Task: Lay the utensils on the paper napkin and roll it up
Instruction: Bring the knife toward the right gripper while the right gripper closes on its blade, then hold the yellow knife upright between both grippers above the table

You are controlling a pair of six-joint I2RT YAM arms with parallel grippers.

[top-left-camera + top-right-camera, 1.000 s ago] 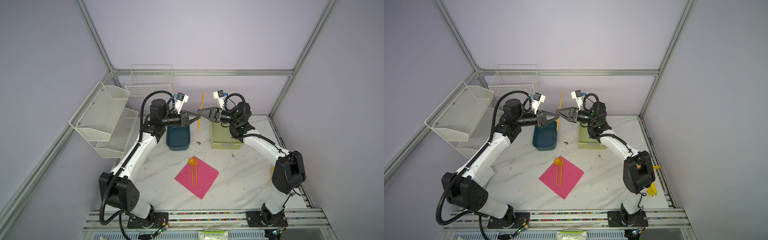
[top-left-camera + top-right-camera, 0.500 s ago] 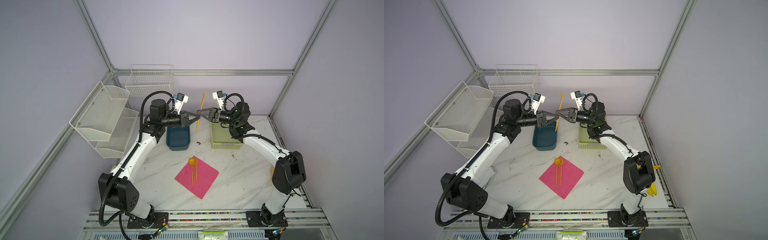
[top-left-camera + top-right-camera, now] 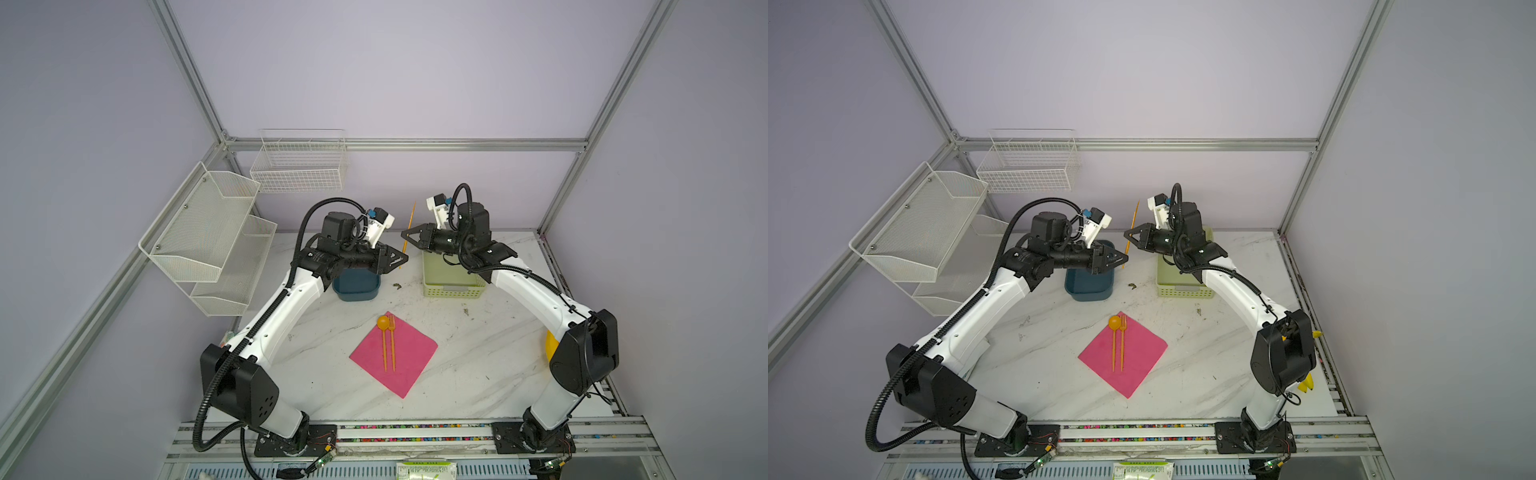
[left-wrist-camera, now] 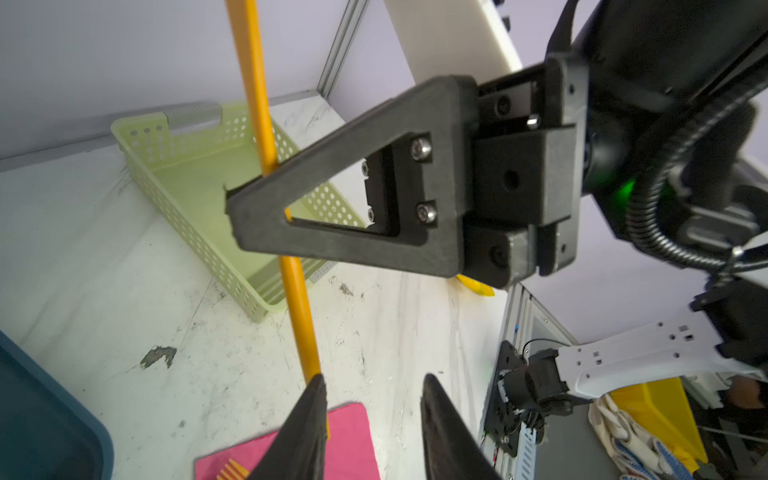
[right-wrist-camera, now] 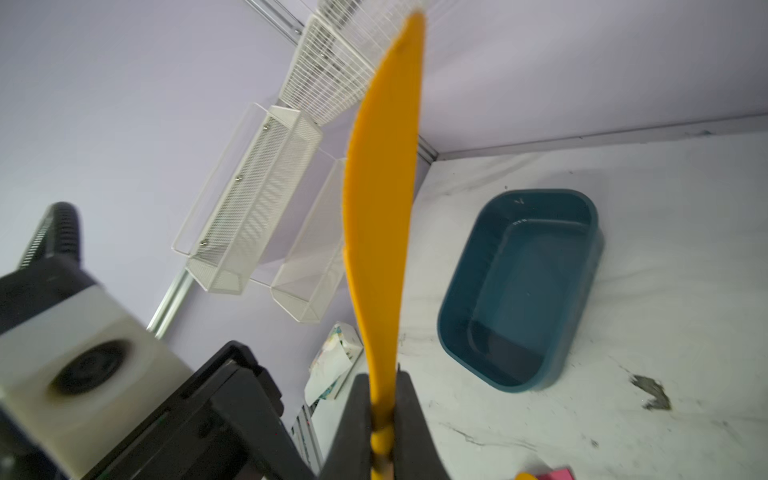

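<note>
The right pincer (image 5: 382, 382) is pressed together on the orange knife (image 5: 382, 187), pinching it just below the blade. The knife stands nearly upright in the air, its long axis running up and down, with the blade tip up and the handle hanging down. The left pincer (image 4: 370, 382) faces it from the other side with its jaws spread. One of its fingertips (image 4: 313, 386) is right at the lower end of the handle, though I cannot tell whether it touches, and the other finger stands clear. In both top views the two pincers meet tip to tip above the back of the table (image 3: 478, 353), between the blue tub (image 3: 357, 289) and the green basket (image 3: 453, 286). The wrist views show only the bare floor of the tub and of the basket. Nearer the front, the pink napkin (image 3: 409, 357) lies flat, turned like a diamond. The spoon (image 3: 383, 322) and fork (image 3: 392, 332) lie on it side by side and parallel. The bowl and tines are at its far corner and the handles point toward the front edge. A white mesh shelf (image 3: 208, 232) and a wire basket (image 3: 299, 166) hang on the walls at the back left.
</note>
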